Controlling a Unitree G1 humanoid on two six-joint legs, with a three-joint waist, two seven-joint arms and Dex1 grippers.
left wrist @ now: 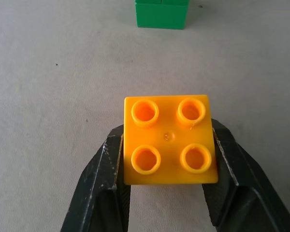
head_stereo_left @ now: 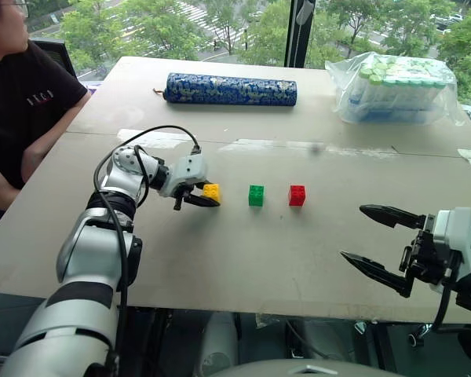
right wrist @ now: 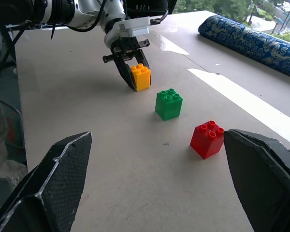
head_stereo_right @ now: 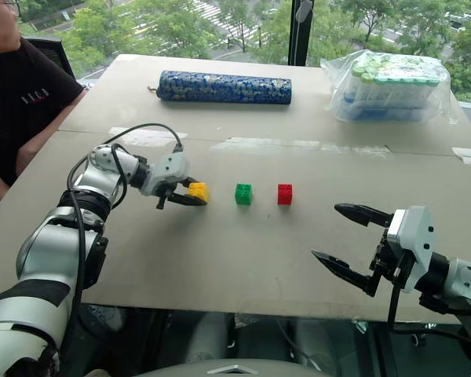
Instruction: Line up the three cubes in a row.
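Three studded cubes stand in a left-to-right line on the beige table (head_stereo_left: 220, 267): yellow cube (head_stereo_left: 211, 191), green cube (head_stereo_left: 256, 195), red cube (head_stereo_left: 297, 195). My left gripper (head_stereo_left: 207, 199) reaches in from the left and is shut on the yellow cube (left wrist: 168, 140), one black finger (left wrist: 104, 179) on each side of it. The cube is down at the table surface; I cannot tell whether it rests on it. Near the front right edge my right gripper (head_stereo_left: 352, 232) hangs open above the table, well apart from the red cube (right wrist: 207, 138).
A blue patterned roll (head_stereo_left: 230, 89) lies across the back of the table. A clear plastic bag of bottles (head_stereo_left: 396, 88) stands at the back right. A person in a black shirt (head_stereo_left: 20, 110) sits at the table's left side.
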